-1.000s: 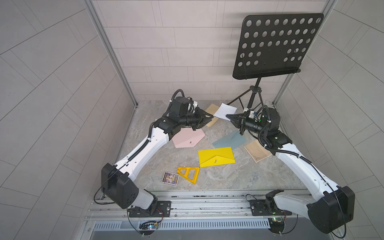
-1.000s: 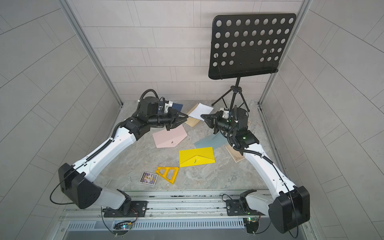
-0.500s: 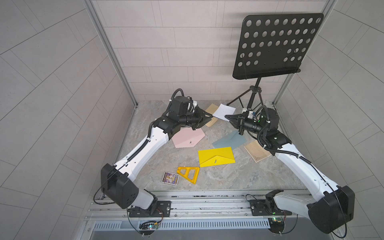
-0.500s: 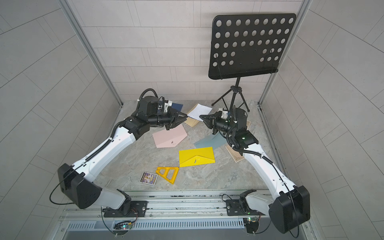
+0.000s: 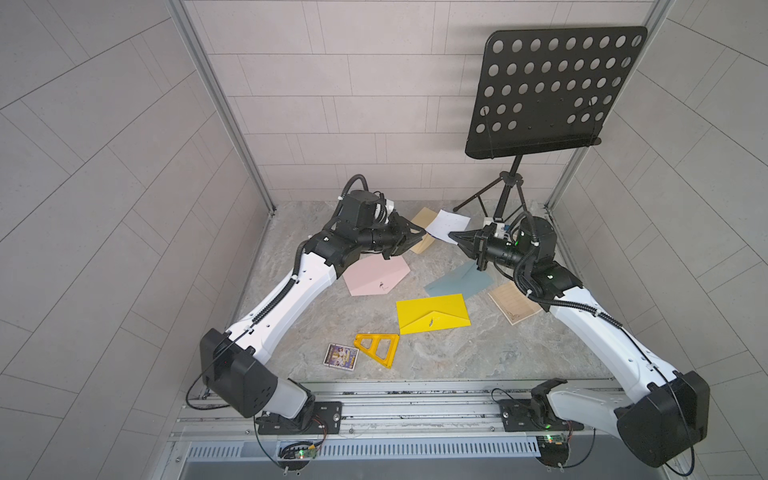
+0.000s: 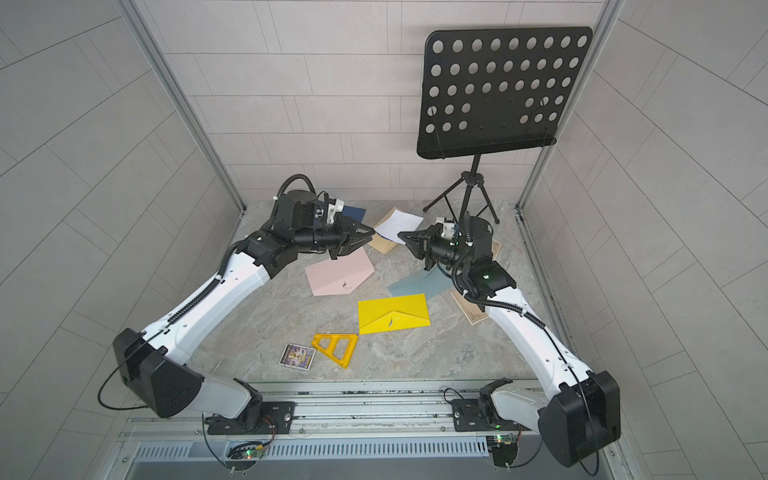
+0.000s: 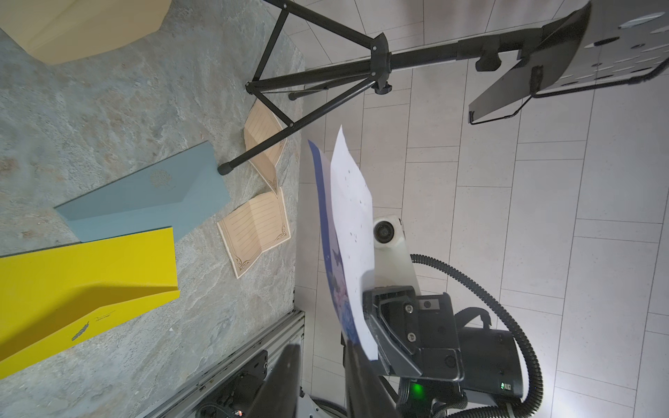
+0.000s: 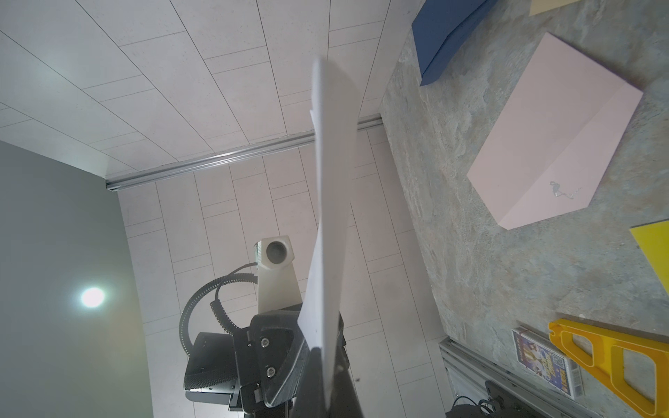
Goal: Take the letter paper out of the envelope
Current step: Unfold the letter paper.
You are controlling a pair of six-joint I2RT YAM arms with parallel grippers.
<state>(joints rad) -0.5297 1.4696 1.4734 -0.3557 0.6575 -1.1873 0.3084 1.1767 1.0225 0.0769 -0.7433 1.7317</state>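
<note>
Jaws of right gripper [image 5: 454, 235] clamp letter paper [image 5: 446, 225] — beside left gripper [image 5: 423, 238].

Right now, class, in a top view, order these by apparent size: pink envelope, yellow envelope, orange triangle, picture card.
1. pink envelope and yellow envelope: too alike to rank
2. orange triangle
3. picture card
</note>
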